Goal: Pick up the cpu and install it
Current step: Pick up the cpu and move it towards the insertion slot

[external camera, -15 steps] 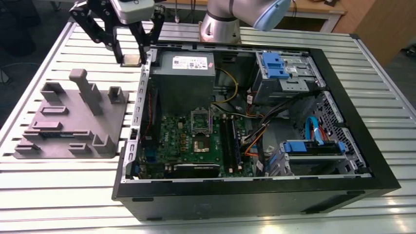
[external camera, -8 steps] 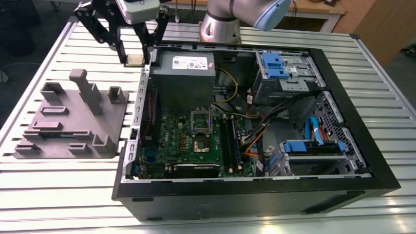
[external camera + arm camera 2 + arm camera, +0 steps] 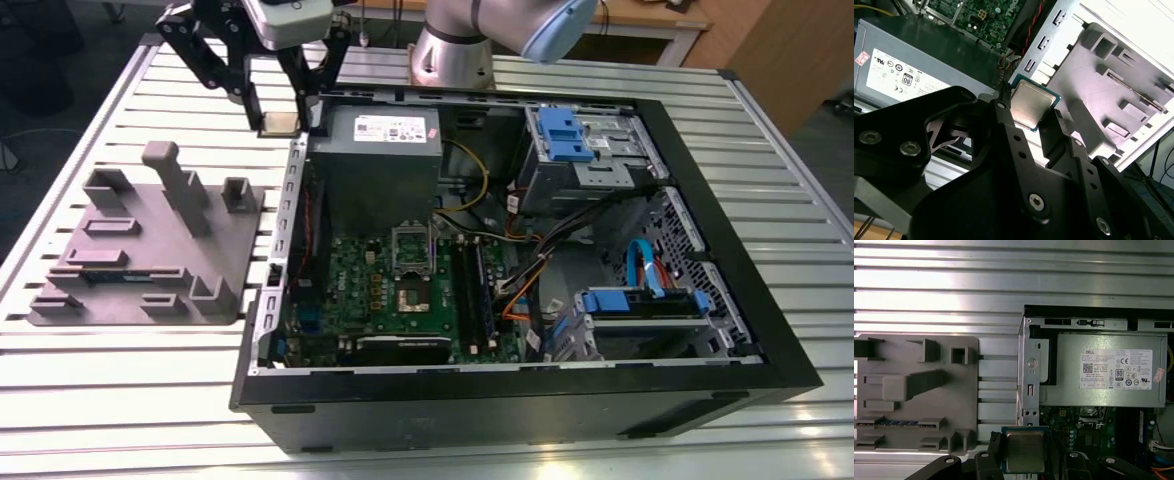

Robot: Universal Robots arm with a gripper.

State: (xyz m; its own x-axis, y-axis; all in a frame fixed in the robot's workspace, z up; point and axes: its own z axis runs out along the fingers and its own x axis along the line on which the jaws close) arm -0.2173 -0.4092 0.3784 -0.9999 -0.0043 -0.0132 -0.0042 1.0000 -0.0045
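The cpu (image 3: 1025,450) is clamped by two opposite edges in the gripper (image 3: 283,121), with its metal top showing in both wrist views. In the exterior view it is in the upper left, over the case (image 3: 527,405) wall. It is square, with no long axis. The socket (image 3: 410,292) lies to its lower right. Count: one cpu, one gripper, one socket, one case.

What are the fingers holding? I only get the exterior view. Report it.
Observer: The cpu: in the second wrist view the fingers clamp two opposite edges, its shiny metal top facing that camera.
Operator: Now place it against the case.
Observer: In the first wrist view it overlaps the case's side wall, with the grey holder to one side and the motherboard to the other.
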